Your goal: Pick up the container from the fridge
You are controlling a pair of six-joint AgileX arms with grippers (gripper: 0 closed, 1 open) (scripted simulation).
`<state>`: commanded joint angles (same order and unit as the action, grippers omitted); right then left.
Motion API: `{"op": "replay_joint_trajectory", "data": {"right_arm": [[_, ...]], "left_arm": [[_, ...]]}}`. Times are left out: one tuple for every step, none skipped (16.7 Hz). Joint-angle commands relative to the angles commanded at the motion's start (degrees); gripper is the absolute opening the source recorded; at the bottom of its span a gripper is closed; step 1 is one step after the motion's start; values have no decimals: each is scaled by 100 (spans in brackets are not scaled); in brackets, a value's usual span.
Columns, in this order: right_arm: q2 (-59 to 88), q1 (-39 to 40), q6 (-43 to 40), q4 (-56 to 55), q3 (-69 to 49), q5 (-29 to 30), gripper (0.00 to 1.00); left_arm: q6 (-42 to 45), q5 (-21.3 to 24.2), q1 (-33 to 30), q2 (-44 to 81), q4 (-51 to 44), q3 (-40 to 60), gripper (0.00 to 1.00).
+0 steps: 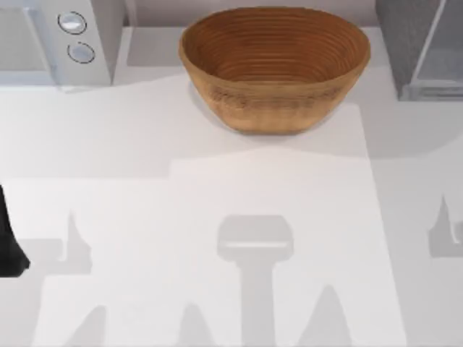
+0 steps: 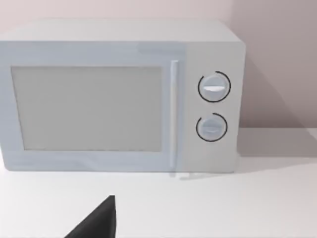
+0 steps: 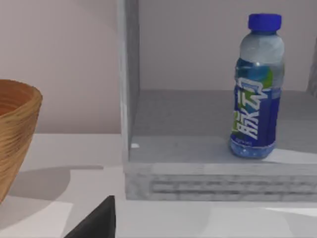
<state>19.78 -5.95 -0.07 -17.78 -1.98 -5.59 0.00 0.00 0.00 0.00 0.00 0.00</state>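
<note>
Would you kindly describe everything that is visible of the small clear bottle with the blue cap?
The small clear plastic bottle with a round blue screw cap stands upright inside the dark grey speckled fridge, on its floor near the front edge, with the front open towards the right wrist camera. A blue wrap label with white characters and a touch of green covers most of its body; the shoulder above is clear. Only the fridge floor touches it, and no gripper is at it.

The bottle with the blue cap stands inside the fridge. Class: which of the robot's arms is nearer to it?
Right. The right wrist view faces the bottle upright in the open fridge. The left arm sits at the table's left edge, facing the white appliance.
</note>
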Motion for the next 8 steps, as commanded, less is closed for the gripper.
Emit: {"op": "replay_joint_trajectory", "data": {"right_arm": [[434,-129,1,-388,-45,-120,100],[878,-265,4,-791,-91,-247,100],[1345,-405,7,-1214,-140,-380,100],[1825,-548,12,-1648,-189,-518,100],[2313,-693,17,-2088,-240,-657,100],[2803,-839,23,-2531,-290,-798,100],[3293,-984,30,-2973,-341,-939,100],[3777,-1128,37,-3412,-391,-1079,100]], "left_arm": [[0,0,0,0,0,0,100],[0,0,0,0,0,0,100],[0,0,0,0,0,0,100],[0,0,0,0,0,0,100],[0,0,0,0,0,0,100],[0,0,0,0,0,0,100],[0,0,0,0,0,0,100],[0,0,0,0,0,0,100]]}}
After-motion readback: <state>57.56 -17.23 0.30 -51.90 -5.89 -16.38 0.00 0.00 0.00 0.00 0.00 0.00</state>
